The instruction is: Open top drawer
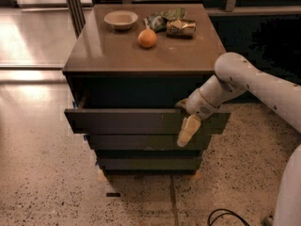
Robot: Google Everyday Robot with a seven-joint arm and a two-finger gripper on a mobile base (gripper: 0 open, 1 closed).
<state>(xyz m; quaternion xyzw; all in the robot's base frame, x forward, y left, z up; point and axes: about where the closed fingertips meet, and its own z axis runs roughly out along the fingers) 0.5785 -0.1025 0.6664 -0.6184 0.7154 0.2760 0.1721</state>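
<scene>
In the camera view, a dark cabinet stands on a speckled floor (pixel 51 173), and its top drawer (pixel 136 120) is pulled partway out. The flat front sits forward of the worktop (pixel 117 55) edge, with a dark gap open behind it. The tool (pixel 188 128) is at the right part of that drawer front, at the end of a white arm (pixel 263 84) that reaches in from the right. Its wrist is level with the front's upper edge, and its pale lower finger hangs down in front of the face of the drawer, while the other finger is behind that edge. The tool is spread open, but whether it is gripping the edge cannot be told from here. Below the top drawer, two more dark fronts, the middle drawer (pixel 141 141) and the bottom drawer (pixel 146 163), sit further back. On the worktop, well behind the tool, are a small pale bowl (pixel 121 19), an orange (pixel 147 38) just in front of it, a crumpled greenish bag (pixel 162 19) and a can lying on its side (pixel 181 28). A dark cable (pixel 225 214) loops on the floor at lower right.
</scene>
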